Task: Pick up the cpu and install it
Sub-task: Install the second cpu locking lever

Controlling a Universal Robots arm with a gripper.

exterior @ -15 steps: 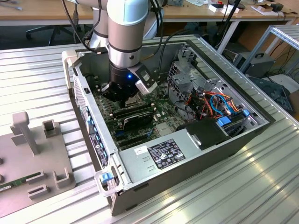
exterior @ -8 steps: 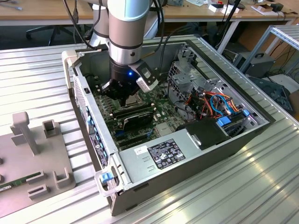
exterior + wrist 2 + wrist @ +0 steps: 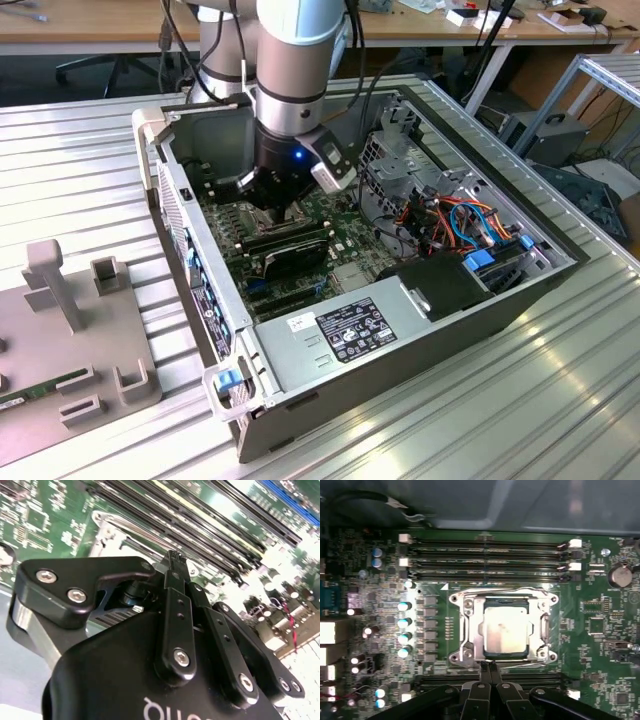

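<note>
Arm: the robot arm reaches down into an open computer case [image 3: 470,310] lying on its side on a ribbed metal tabletop [image 3: 80,150].
Tool: the tool [image 3: 490,666] hangs low over the green motherboard [image 3: 600,630]; in both wrist views its two black fingers [image 3: 176,580] meet at the tips, pressed together with nothing between them.
Cpu: the cpu [image 3: 506,631] sits flat inside the socket frame [image 3: 465,630], its dull silver top showing through the frame's square window.
Tool to cpu: in the first wrist view the fingertips are just beside the frame's edge, off the chip itself; whether they touch the board I cannot tell.
Memory slots: long black slots [image 3: 485,555] run along the far side of the socket from the tool; another row lies beside the fingertips.
Power supply: a grey box with a label [image 3: 350,335] sits in the case, well apart from the tool.
Fixture: a grey holder plate [image 3: 70,340] rests on the tabletop at the exterior view's left.
</note>
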